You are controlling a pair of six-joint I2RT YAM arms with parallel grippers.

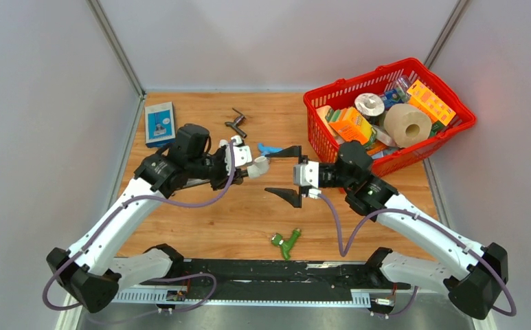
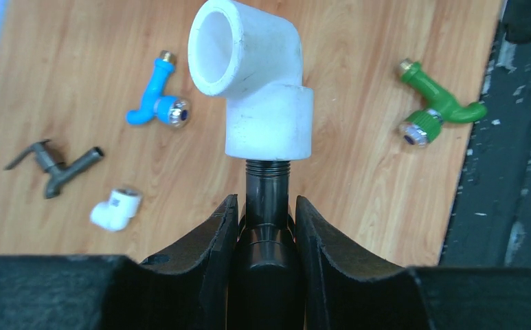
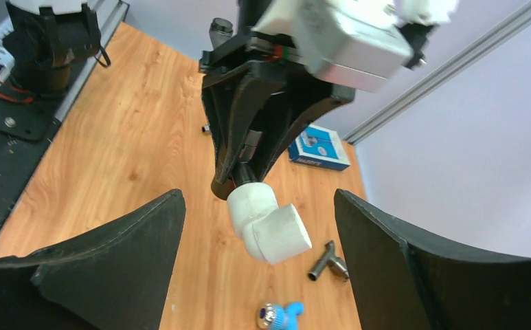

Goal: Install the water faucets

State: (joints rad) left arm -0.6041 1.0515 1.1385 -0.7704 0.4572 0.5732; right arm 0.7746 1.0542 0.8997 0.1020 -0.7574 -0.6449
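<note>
My left gripper (image 1: 247, 167) is shut on a dark metal faucet stem (image 2: 267, 206) held above the table. Its threaded end sits in a white elbow fitting (image 2: 259, 82), which also shows in the top view (image 1: 260, 165) and the right wrist view (image 3: 269, 223). My right gripper (image 1: 284, 173) is open and empty, its jaws still short of the elbow. On the table lie a blue-handled faucet (image 2: 156, 96), a dark-grey lever faucet (image 2: 53, 165), a green faucet (image 2: 437, 106) and a second small white elbow (image 2: 115, 208).
A red basket (image 1: 315, 120) full of packages and a paper roll stands at the back right. A blue box (image 1: 159, 122) lies at the back left. The black arm base rail (image 1: 262, 271) runs along the near edge, close to the green faucet (image 1: 286, 242).
</note>
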